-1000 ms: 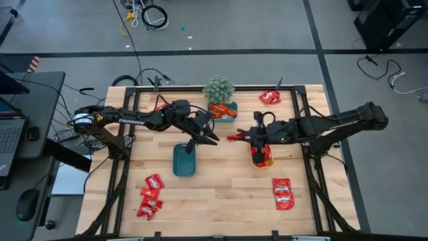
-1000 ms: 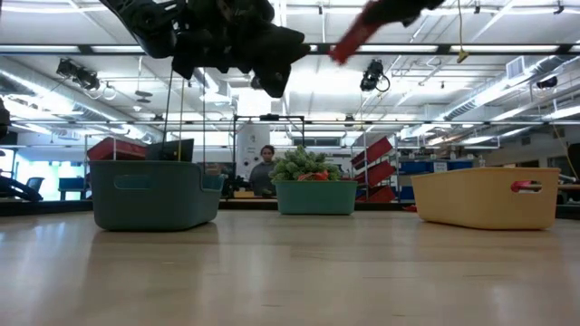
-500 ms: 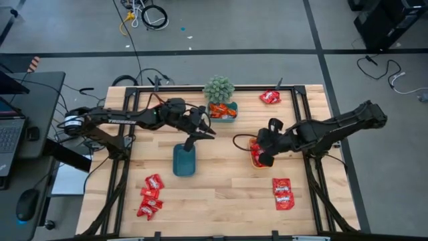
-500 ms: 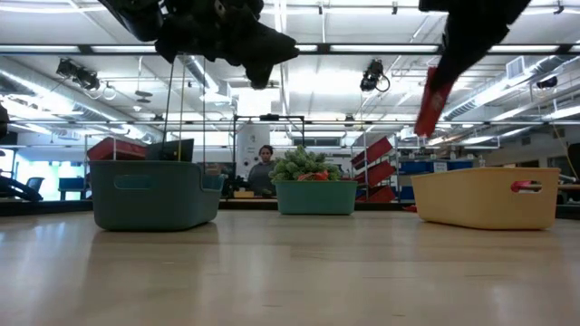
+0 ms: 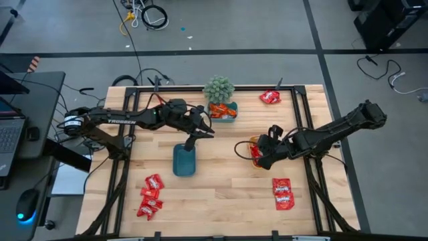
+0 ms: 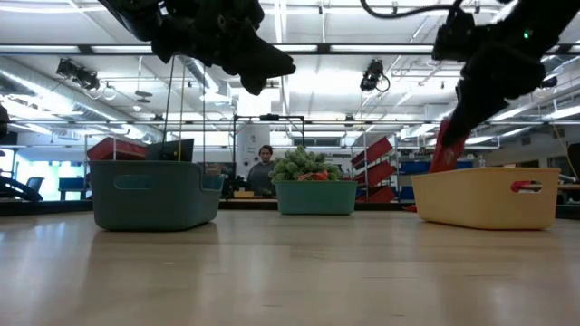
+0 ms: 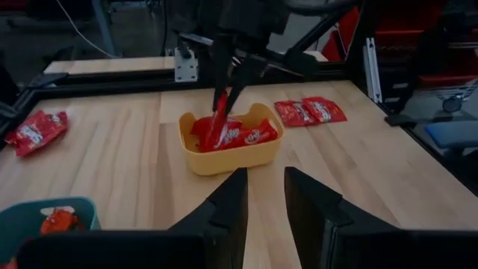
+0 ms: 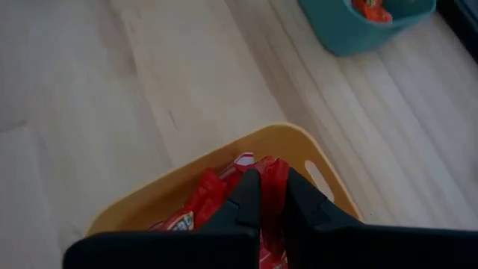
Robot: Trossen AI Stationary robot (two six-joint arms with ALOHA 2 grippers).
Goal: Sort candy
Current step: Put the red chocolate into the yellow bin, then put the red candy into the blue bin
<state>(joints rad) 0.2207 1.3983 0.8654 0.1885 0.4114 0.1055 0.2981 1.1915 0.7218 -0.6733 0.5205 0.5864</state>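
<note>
My right gripper (image 5: 257, 152) stands over the yellow tray (image 5: 253, 163), shut on a red candy packet (image 6: 445, 151). It also shows in the left wrist view (image 7: 221, 101). The yellow tray holds more red packets (image 7: 246, 136). My left gripper (image 5: 200, 137) hovers open and empty over the far end of the dark teal tray (image 5: 184, 161). Loose red packets lie on the table at the near left (image 5: 151, 195), near right (image 5: 282, 193) and far right (image 5: 270, 97). My right gripper pinches the red packet's upper end (image 7: 220, 112) between its two fingers. The fingers come from above and point down. The packet hangs below them, and its lower end (image 7: 213, 137) reaches into the yellow tray among the other packets.
A light teal tray (image 5: 223, 112) with candy stands at the far middle beside a small green plant (image 5: 219, 88). Black frame rails (image 5: 302, 114) run along the table's sides. Bare wood lies between the trays (image 5: 224, 171).
My right gripper has drawn back a little toward the table's right edge, tipped its fingers down and sunk over the yellow tray. The red packet went with it and now hangs into the tray.
</note>
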